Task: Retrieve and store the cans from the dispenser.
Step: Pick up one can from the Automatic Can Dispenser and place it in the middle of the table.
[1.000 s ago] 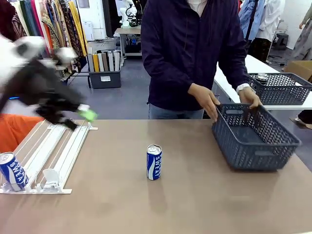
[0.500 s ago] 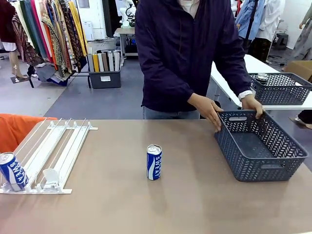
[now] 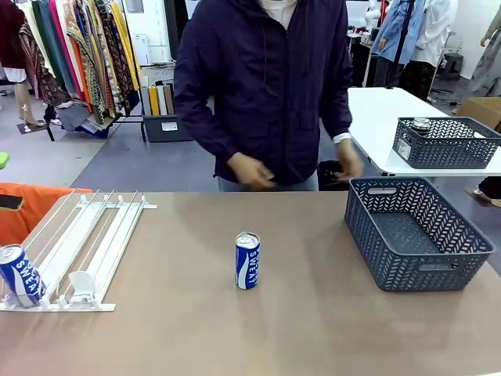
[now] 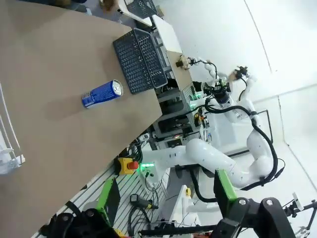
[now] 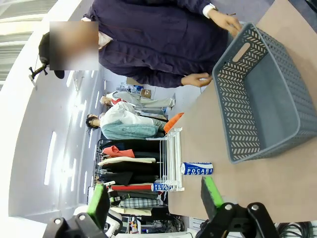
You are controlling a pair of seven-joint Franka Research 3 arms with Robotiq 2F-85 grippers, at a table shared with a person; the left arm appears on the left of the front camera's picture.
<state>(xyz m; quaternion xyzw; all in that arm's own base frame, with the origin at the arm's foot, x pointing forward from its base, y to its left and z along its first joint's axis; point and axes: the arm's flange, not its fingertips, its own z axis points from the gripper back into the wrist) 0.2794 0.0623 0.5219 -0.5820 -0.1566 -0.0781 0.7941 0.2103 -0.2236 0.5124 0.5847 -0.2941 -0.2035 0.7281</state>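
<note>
SWEAT can (image 3: 20,274) sits at the dispenser's (image 3: 117,239) near end, clipped by the frame edge (second can (image 3: 247,261) stands right of it); left hand (image 4: 165,186) and right hand (image 5: 153,188) gape empty.

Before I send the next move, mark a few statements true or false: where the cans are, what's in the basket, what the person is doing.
1. The standing blue can is upright in the middle of the table. True.
2. The grey basket holds a can. False: it is empty.
3. A second blue can sits at the near end of the dispenser. True.
4. The person grips the basket. False: the person's hands are off it.
</note>
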